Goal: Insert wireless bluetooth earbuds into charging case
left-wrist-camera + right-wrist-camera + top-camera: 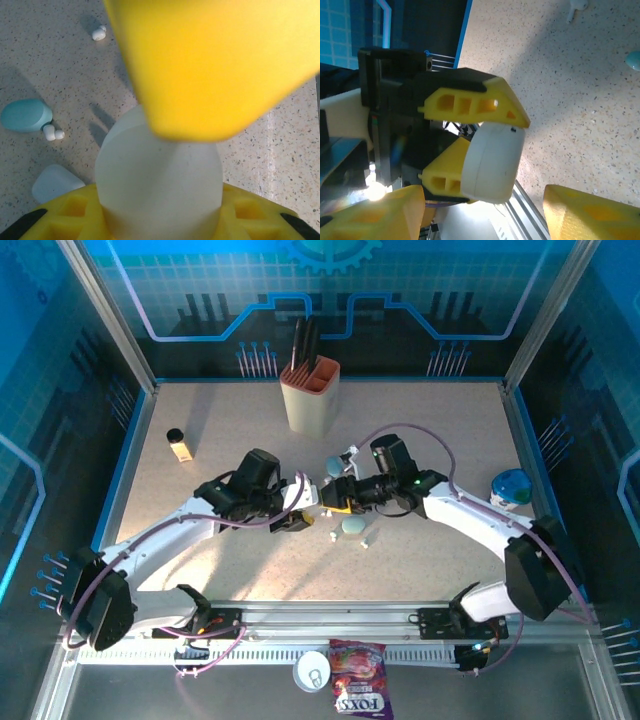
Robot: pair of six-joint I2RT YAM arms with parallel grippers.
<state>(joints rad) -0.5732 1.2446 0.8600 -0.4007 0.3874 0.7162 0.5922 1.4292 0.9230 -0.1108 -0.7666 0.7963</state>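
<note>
**A:** In the middle of the desk point(430, 570), the left arm's fingers point(470, 105) were clamped on a white charging case point(492, 162). It looked lifted clear of the surface to me. The lid seemed shut too, just a seam line and nothing gaping.

**B:** Yep, same read here. The right arm's fingers point(590, 215) were spread apart close by that case with nothing in them. Couldn't tell if they were touching it though.

**A:** So nothing was loaded yet, I'd say. The earbuds point(52, 133) were lying on the desk, two white ones right up against a teal case point(25, 115), and a lone bud point(99, 33) well apart from them.

**B:** There was a pale case point(54, 182) sitting near those two as well. My guess at progress was the very start: case in hand, and that's it. Opening the lid, picking up each bud and seating it were all left to do.
</note>
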